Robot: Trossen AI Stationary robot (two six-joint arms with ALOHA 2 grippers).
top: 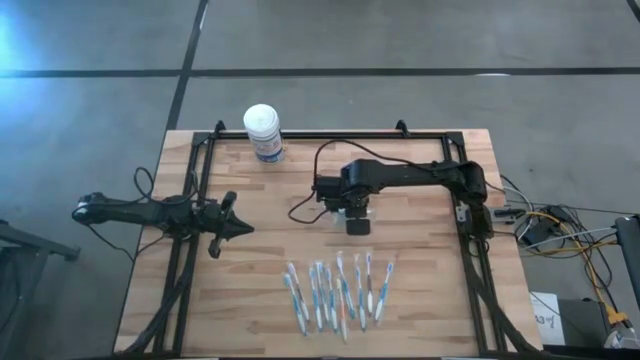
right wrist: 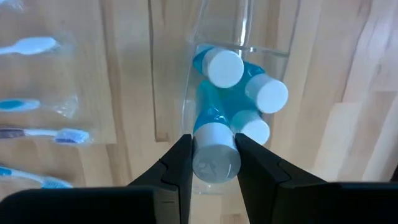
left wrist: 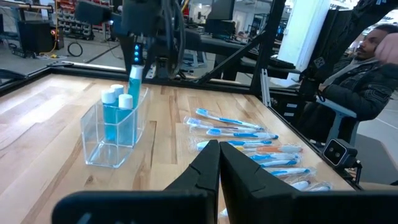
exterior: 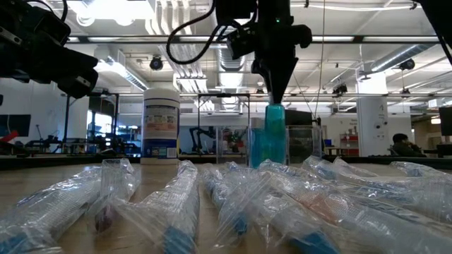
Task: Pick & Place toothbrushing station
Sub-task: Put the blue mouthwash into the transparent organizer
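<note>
- The desk [top: 420, 300] carries one white-lidded canister [top: 264, 132] at the back, about nine wrapped toothbrushes [top: 338, 290] in a row near the front, and the clear toothbrushing station [left wrist: 117, 127] mid-desk.
- My right hand [right wrist: 214, 155] hangs above the station, clamped on a white-capped blue tube [right wrist: 216, 149]; three more tubes [right wrist: 249, 87] stand inside.
- I judge I'm lowering this fourth tube in; next it needs release.
- My left hand [left wrist: 217, 165] waits at the left side of the desk, fingers together.
</note>
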